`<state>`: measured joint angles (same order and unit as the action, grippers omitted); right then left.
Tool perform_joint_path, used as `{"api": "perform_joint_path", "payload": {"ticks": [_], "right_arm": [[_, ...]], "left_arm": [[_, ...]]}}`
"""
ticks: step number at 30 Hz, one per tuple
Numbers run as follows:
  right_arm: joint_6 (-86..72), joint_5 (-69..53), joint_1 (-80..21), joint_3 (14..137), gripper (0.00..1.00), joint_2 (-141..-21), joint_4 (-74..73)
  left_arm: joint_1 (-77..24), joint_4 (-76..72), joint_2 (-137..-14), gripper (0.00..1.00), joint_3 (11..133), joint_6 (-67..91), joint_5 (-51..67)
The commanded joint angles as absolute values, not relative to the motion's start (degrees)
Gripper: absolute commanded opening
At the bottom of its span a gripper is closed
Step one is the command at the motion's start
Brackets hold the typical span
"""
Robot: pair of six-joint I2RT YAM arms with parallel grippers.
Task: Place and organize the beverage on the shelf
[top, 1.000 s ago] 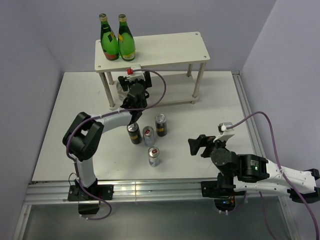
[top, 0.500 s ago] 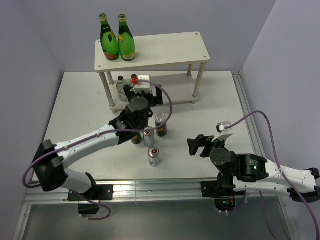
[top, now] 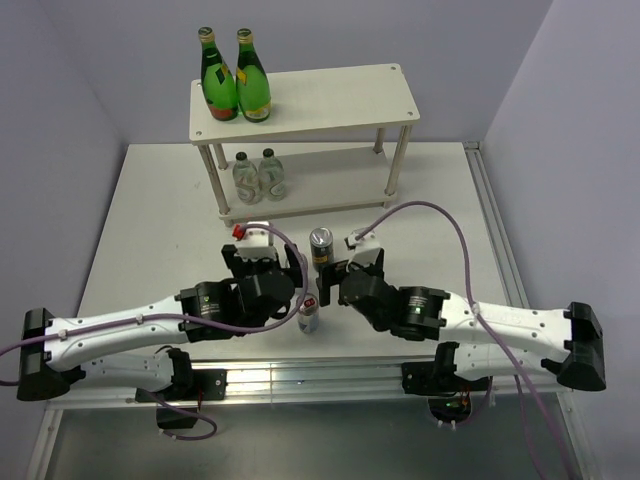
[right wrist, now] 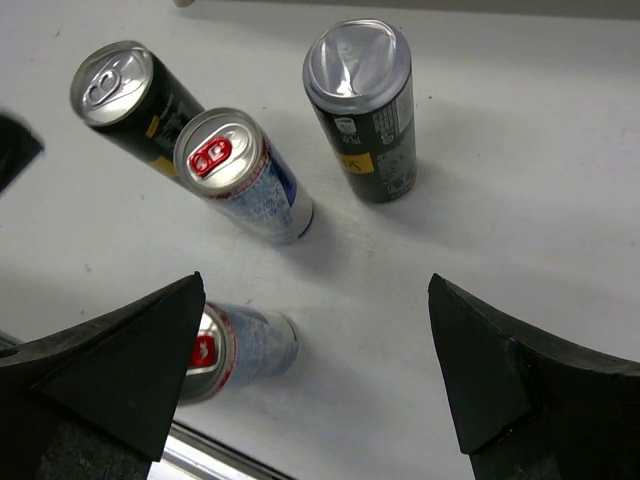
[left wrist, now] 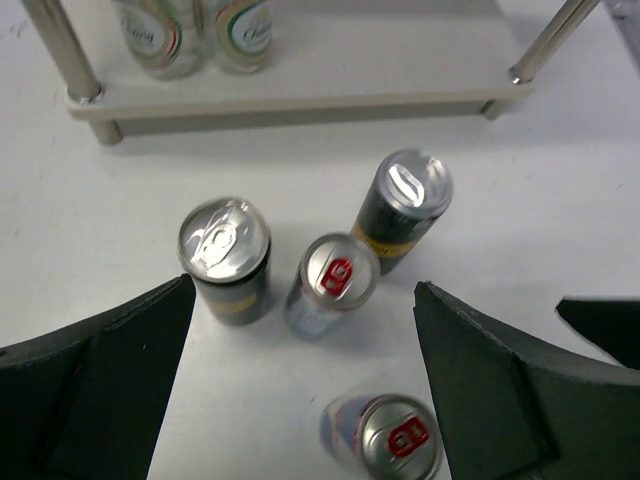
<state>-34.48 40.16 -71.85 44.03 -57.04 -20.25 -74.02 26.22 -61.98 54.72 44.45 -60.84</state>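
The cream shelf [top: 330, 95] stands at the back. Two clear green-capped bottles [top: 258, 177] stand on its lower board [left wrist: 300, 90], and show in the left wrist view [left wrist: 195, 32]. On the table stand two black cans [left wrist: 225, 255] [left wrist: 405, 205] and two slim silver cans [left wrist: 335, 280] [left wrist: 385, 440]. My left gripper [top: 268, 270] hangs open and empty above the cans, hiding two of them from the top view. My right gripper [top: 345, 283] is open and empty beside them; its view shows the near silver can [right wrist: 235, 350] by its left finger.
Two tall green glass bottles [top: 235, 78] stand on the left end of the shelf's top board. A black can [top: 321, 248] and a silver can [top: 309, 313] show between the two arms. The table's metal front rail [top: 300, 375] lies at the arms' bases.
My left gripper has drawn back from the shelf's lower board to above the cans, leaving both clear bottles standing there. My right arm has swung in from the right to the cans.
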Motion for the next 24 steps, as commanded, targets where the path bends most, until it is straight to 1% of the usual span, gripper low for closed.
{"api": "perform_joint_path", "payload": {"ticks": [1, 6, 8, 9, 11, 19, 24], "right_arm": [[-32.52, 34.72, -67.60, 44.56, 1.00, -59.67, -10.56], [-31.12, 34.10, -62.94, 43.68, 1.00, -64.59, -4.40], [-30.15, 33.23, -60.57, 43.42, 1.00, -66.53, -1.77], [-29.89, 33.14, -59.77, 43.24, 1.00, -67.14, -1.06], [-29.53, 32.87, -57.85, 43.15, 1.00, -69.42, -0.18], [-29.00, 33.31, -54.76, 42.89, 1.00, -78.21, 6.32], [-28.74, 33.66, -53.97, 42.63, 1.00, -81.73, 10.01]], "left_arm": [[-75.76, 34.02, -59.51, 0.98, 51.51, 54.67, -63.81], [-76.03, 24.45, -56.87, 0.98, 42.30, 55.46, -64.07], [-76.11, 19.62, -56.16, 0.98, 38.35, 53.27, -63.72], [-76.11, 15.34, -56.16, 0.98, 37.36, 52.22, -63.63], [-76.03, 12.67, -57.39, 0.98, 35.43, 51.59, -63.98], [-74.97, 7.39, -64.41, 0.98, 33.58, 52.73, -66.27], [-72.52, 1.94, -65.92, 0.98, 31.47, 49.75, -64.60]]}}
